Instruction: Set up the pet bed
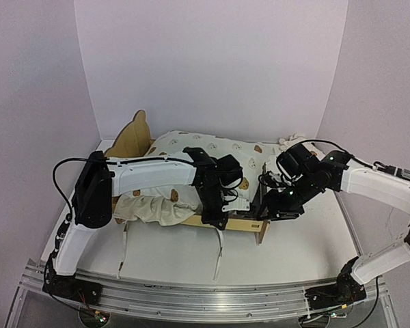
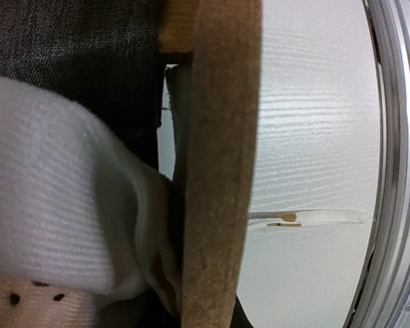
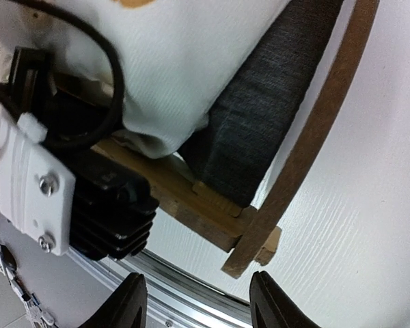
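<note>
Low light-wood pet bed [image 1: 246,224] with tall curved headboard [image 1: 132,135] and dark grey felt base [image 3: 273,102] sits mid-table. Its long axis runs left-right, headboard at the left end. Large cream bear-print cushion [image 1: 198,147] lies over it, skewed: the near-left part spills over the near side rail. White tie strings [image 1: 219,263] trail across the white wood-grain table [image 1: 171,253] toward the near edge.

Left gripper [image 1: 215,217] is down at the middle of the near side rail, where cushion edge meets wood. Its wrist view is filled with rail and fabric and shows no fingers, but they are clamped nearly shut. Right gripper [image 3: 195,306] hangs just off the bed's near-right corner, fingers spread, nothing between them.

Judgement: the cushion is being seated into the frame. The spilled fabric lies left of the left gripper, along the rail, so the left arm is nearer; the right arm is placed to steady the right end. Room: bare table near and right of the bed. The two arms crowd each other over the right half, and a grey metal rail [image 1: 205,294] bounds the near edge.
</note>
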`<state>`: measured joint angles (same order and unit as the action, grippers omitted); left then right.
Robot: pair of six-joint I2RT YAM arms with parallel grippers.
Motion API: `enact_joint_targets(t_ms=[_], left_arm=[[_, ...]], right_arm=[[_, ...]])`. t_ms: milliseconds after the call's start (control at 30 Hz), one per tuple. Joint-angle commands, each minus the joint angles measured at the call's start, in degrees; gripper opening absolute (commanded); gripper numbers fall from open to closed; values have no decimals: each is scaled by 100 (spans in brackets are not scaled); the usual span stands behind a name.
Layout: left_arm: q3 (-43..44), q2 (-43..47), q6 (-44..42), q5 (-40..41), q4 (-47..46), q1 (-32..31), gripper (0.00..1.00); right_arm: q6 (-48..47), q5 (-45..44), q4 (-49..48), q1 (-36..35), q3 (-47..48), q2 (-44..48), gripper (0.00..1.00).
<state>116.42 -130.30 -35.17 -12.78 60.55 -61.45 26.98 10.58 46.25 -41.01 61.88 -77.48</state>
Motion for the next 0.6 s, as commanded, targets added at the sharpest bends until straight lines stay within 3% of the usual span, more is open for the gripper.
enact_joint_targets(t_ms=[0,167,300,467,567], left_arm=[[1326,215,626,-215,749,27,0],[2068,337,737,-232,864,39,0],[2276,569,838,-298,675,37,0],[1964,981,952,-383,138,37,0],[1920,1084,969,-497,67,36,0]], right_arm=[[-414,144,-51,3,-14,681,52],[-737,618,-429,-3,-262,1301,49],[-498,1078,-1887,-129,-1006,1548,47],[-939,476,-3685,-1128,-1724,1430,46],[-873,40,-4717,-1271,-2337,1403,46]])
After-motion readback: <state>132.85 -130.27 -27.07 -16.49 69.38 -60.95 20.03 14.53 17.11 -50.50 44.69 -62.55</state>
